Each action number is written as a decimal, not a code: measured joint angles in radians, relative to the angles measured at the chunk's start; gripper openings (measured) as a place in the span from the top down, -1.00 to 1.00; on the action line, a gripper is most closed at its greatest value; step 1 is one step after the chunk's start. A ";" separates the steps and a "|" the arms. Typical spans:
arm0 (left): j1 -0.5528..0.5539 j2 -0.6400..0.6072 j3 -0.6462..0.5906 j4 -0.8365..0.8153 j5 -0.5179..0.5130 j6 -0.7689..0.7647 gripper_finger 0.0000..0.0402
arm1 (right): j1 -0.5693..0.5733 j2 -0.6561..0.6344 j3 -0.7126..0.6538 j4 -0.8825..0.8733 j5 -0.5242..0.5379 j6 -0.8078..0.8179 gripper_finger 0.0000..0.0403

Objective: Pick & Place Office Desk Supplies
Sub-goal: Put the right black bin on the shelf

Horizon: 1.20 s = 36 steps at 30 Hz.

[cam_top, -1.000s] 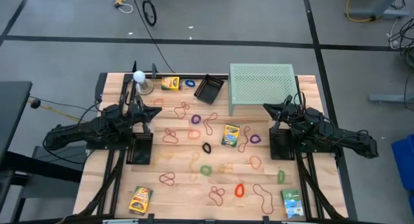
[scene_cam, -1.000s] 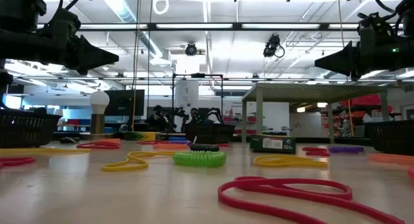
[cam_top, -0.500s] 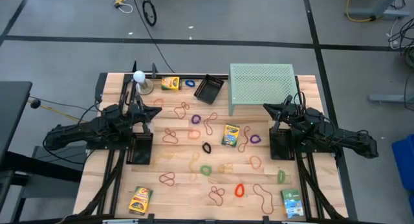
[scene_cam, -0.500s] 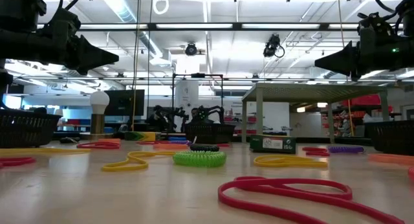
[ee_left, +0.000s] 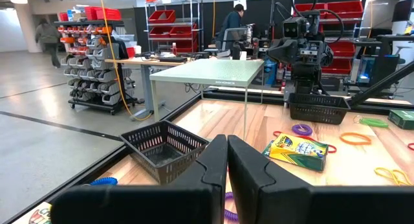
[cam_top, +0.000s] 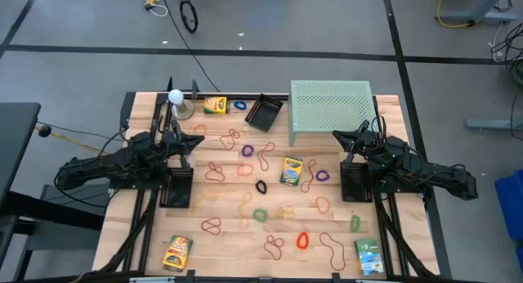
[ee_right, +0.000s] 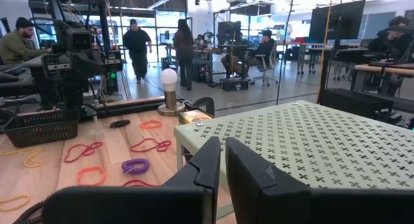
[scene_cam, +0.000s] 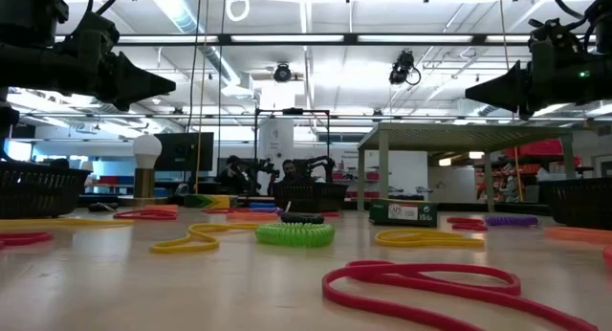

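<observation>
Nearest the table's front edge I count two boxes: a yellow crayon box (cam_top: 176, 251) at the left corner and a green box (cam_top: 368, 256) at the right corner. Between them lie a red loop (cam_top: 301, 240), a dark red band (cam_top: 273, 248) and a tan one (cam_top: 331, 249).

Farther in, loose rubber bands scatter across the wooden table (cam_top: 229, 242): a green coil (cam_top: 260, 214), a black loop (cam_top: 261, 186), an orange ring (cam_top: 322, 205), a purple one (cam_top: 322, 175) and another purple one (cam_top: 247, 150). I cannot count every band exactly; there are well over a dozen. A second crayon box (cam_top: 292, 170) lies in the middle among them.

My left gripper (cam_top: 198, 141) hangs above the left side of the table, fingers pressed together with nothing between them. My right gripper (cam_top: 337, 137) hangs above the right side, just in front of the green mesh shelf (cam_top: 331, 105), fingers likewise together and holding nothing. Under each arm sits one black basket: one on the left (cam_top: 176, 187), one on the right (cam_top: 355, 182).

At the far edge I count a third crayon box (cam_top: 215, 105), a blue band (cam_top: 239, 105), a third black basket (cam_top: 264, 112) set askew, and one white ball on a stand (cam_top: 176, 99).
</observation>
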 joint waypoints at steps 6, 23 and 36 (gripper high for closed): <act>0.000 0.000 0.000 0.000 0.000 0.000 0.90 | 0.000 0.000 0.000 0.000 -0.001 0.000 0.83; 0.000 0.000 0.000 0.000 0.000 0.000 0.90 | 0.006 0.000 0.000 0.085 -0.029 0.077 0.83; 0.000 0.000 0.000 0.000 0.000 0.000 0.90 | 0.045 0.078 0.102 0.317 -0.372 0.279 0.88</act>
